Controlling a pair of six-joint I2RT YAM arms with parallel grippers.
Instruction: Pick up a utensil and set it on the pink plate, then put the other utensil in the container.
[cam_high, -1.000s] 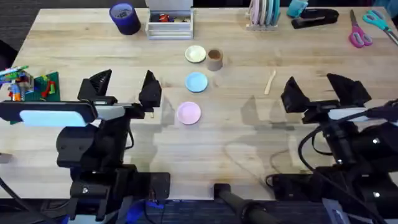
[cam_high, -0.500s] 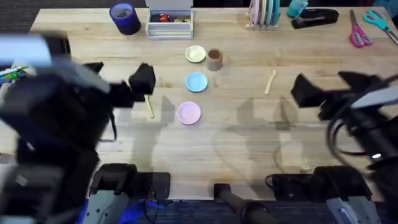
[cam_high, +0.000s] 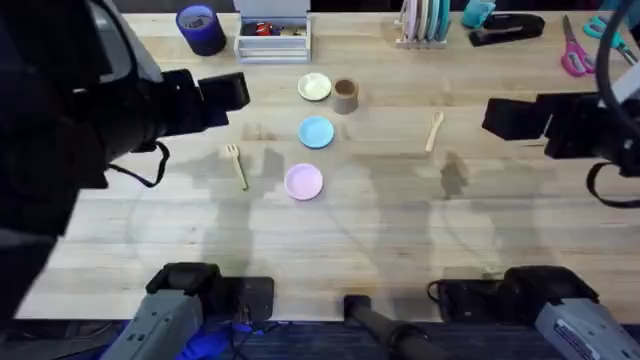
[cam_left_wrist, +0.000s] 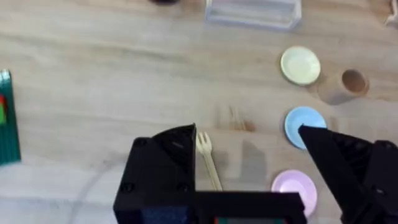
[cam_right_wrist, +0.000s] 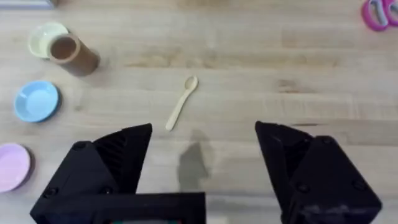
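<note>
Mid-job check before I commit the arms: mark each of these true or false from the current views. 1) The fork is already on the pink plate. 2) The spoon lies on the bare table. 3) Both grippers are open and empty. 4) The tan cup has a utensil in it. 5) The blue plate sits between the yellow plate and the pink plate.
1) False. The fork lies on the table beside the pink plate, not touching it.
2) True. The spoon lies on the wood, apart from the plates.
3) True. The left gripper and right gripper are open and hold nothing.
4) False. The tan cup looks empty.
5) True. The blue plate lies between the yellow plate and the pink one.
</note>
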